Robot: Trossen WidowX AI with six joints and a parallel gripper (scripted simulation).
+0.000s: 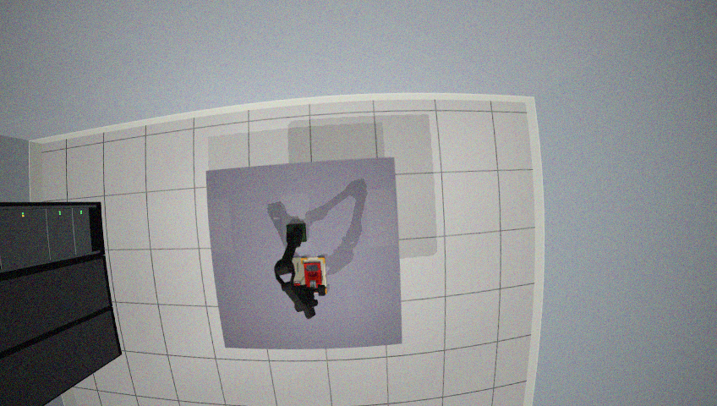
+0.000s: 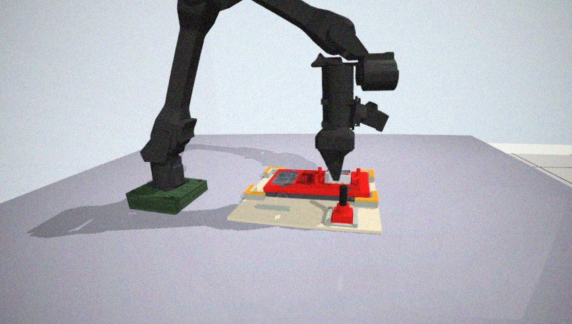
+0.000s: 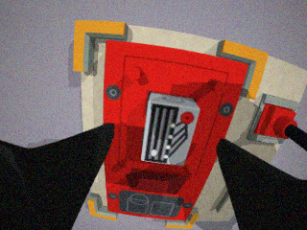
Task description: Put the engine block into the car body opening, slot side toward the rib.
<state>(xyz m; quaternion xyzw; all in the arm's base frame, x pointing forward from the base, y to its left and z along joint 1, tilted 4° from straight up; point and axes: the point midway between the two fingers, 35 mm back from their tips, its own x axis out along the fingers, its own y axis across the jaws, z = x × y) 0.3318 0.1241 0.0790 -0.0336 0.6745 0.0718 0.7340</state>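
The grey engine block is in the opening of the red car body. Its top shows above the red deck in the exterior view. I cannot tell whether its underside is fully down. In the wrist view its long dark slots are on the left and a red round cap is at the upper right. The rib is not visible. My gripper is open, with one finger on each side of the block and a gap on both sides. The fingertips are low, near the block's top.
The car body lies between orange corner brackets on a cream board. A red-based lever with a black handle stands beside the body. Red posts rise from the deck near the block.
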